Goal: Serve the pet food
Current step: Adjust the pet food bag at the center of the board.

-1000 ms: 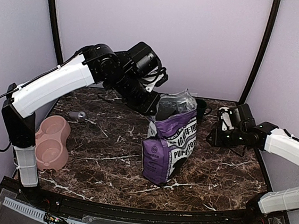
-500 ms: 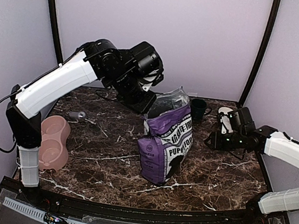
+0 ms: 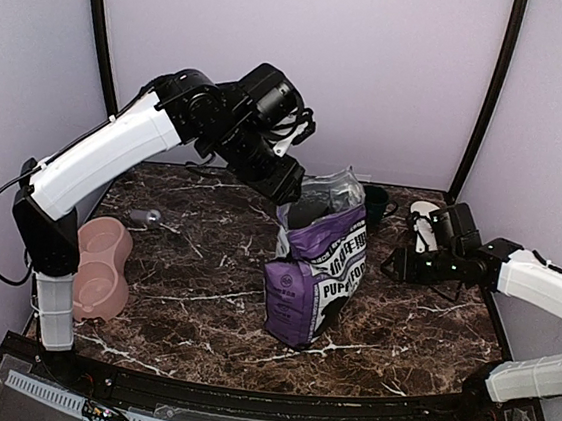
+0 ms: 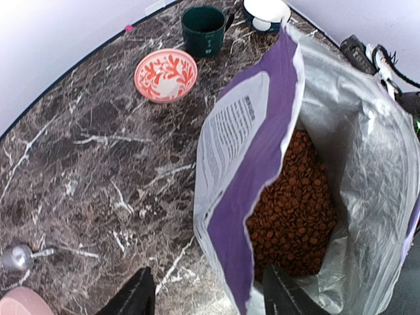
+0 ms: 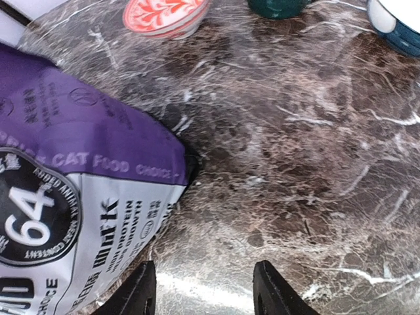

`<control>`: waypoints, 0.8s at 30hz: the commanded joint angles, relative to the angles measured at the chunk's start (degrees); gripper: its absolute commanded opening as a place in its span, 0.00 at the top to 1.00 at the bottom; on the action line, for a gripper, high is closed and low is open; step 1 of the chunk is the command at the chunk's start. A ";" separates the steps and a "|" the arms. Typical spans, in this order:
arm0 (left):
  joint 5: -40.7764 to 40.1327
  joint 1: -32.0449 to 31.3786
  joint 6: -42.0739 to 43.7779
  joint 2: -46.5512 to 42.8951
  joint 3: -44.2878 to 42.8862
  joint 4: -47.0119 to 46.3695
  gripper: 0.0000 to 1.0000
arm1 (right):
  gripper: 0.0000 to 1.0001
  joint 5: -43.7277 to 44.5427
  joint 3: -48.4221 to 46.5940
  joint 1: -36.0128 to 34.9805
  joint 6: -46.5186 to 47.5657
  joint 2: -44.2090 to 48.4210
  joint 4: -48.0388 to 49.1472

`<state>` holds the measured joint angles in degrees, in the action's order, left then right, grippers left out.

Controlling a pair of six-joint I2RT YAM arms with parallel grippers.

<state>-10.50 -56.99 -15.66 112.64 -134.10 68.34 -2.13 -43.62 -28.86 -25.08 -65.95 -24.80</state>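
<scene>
The pet food (image 4: 292,203) is a heap of reddish-brown kibble deep inside the open purple-and-white bag (image 3: 317,270), which stands upright mid-table. My left gripper (image 4: 210,298) hovers open over the bag's mouth. The bag's purple wall (image 4: 249,170) passes between its fingers, one over the table and one over the kibble, and neither touches it. Low over the table, right of the bag (image 5: 65,197), my right gripper (image 5: 203,289) is open and holds nothing. The pink double bowl (image 3: 99,270) sits at the left edge.
A small metal scoop (image 3: 144,218) lies on the marble behind the pink bowl. At the back stand a red-patterned bowl (image 4: 165,73), a dark green mug (image 3: 373,202) and a white dish (image 3: 423,213). Purple walls close in the table.
My left gripper has opened and let go of the bag's top edge, and the bag has settled back slightly to the right. My right gripper has stayed nearly in place and opened a little wider.
</scene>
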 commanded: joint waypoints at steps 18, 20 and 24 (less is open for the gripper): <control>8.54 5.14 5.36 2.12 4.36 -12.93 0.84 | 0.43 -12.91 12.28 -30.87 -4.29 12.09 16.96; 8.69 5.14 5.20 2.14 4.62 -13.14 0.88 | 0.44 -8.91 11.89 -36.66 -3.71 9.93 20.37; 8.63 5.22 4.49 2.07 4.87 -13.01 0.92 | 0.48 1.74 8.67 -45.72 -0.95 1.09 25.16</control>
<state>-1.72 -52.64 -10.83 114.96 -130.30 55.81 -11.66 -32.01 -67.77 -28.18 -57.89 -7.94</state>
